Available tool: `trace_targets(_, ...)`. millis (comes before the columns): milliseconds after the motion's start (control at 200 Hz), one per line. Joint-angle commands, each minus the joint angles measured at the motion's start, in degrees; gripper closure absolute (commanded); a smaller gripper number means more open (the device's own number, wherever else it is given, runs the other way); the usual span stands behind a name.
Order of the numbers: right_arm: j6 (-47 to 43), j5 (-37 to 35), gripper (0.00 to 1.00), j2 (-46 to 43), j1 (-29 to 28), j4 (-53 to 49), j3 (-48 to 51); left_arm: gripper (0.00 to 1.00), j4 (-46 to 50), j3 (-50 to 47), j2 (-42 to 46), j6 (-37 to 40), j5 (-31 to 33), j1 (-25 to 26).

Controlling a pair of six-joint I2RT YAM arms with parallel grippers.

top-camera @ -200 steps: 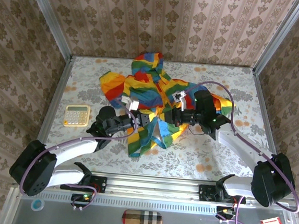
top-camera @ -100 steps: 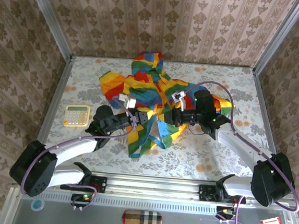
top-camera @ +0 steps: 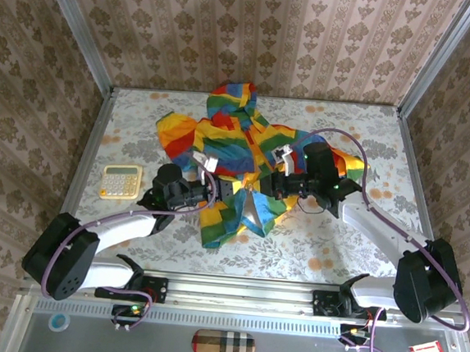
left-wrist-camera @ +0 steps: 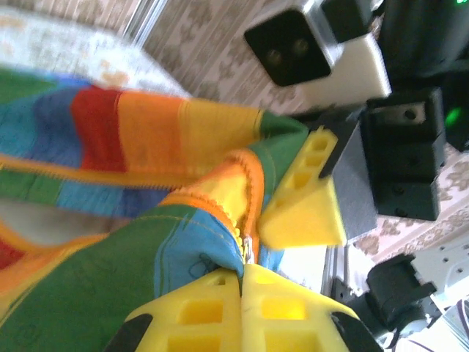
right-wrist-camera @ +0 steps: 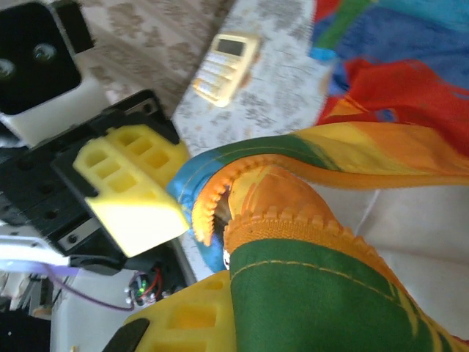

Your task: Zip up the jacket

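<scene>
Two sets of yellow fingers are pinching the hem of a rainbow-striped child's jacket (top-camera: 230, 143), which is lying rumpled and unzipped at the middle of the floral-patterned desk (top-camera: 328, 242), its hood pointing toward the far wall and its lower edge toward the arms. The garment is looking thin, light and limp, so it is likely to be bunching and sliding under any pull rather than holding a shape. The sensible places to be taking hold are the stiffer tape at the foot of the orange zipper (left-wrist-camera: 253, 183) and the slider itself, with one side keeping the teeth taut while the other is drawing upward. The left fingers (left-wrist-camera: 198, 312) are pressing fully together on the blue and green cloth right at the base of the zipper, a small metal piece, possibly the slider or its pull, glinting just above their tips. The right fingers (right-wrist-camera: 187, 319) are likewise clenched, pinching the green hem beside a row of orange teeth that is curling away in a loose arc. The two pairs are sitting just beside each other, lifting the fabric between them into a ridge. The two rows of teeth are not yet running parallel, so lining them up is looking like the delicate part. A cream calculator (top-camera: 121, 181) is resting well apart near the desk's left edge.
</scene>
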State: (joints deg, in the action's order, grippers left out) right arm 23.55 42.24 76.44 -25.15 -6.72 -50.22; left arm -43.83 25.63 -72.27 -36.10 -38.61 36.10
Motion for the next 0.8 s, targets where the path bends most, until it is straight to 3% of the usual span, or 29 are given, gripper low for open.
trace_targets(0, -1.32, -5.15, 1.0, 2.79, 0.67, -6.25, 0.23, 1.0, 18.01, 1.98, -0.77, 3.69, 4.18, 1.98)
trace_targets(105, 0.37, -6.11, 1.0, 5.87, 0.62, -2.81, 3.82, 1.0, 27.67, 3.98, -3.75, 5.09, 7.96, 3.71)
trace_targets(275, 2.17, -7.44, 1.0, 10.25, 0.58, 0.94, 6.7, 1.0, 28.02, 5.4, -12.46, 0.94, 8.07, 4.64)
trace_targets(515, 1.9, -7.17, 1.0, 13.54, 0.01, 1.97, 7.23, 0.81, 30.11, 9.27, -17.09, -0.12, 5.83, 5.12)
trace_targets(790, 1.71, -5.98, 1.0, 15.11, 0.01, 3.53, 7.24, 0.63, 48.04, 15.72, -12.41, 10.76, 3.15, 2.72)
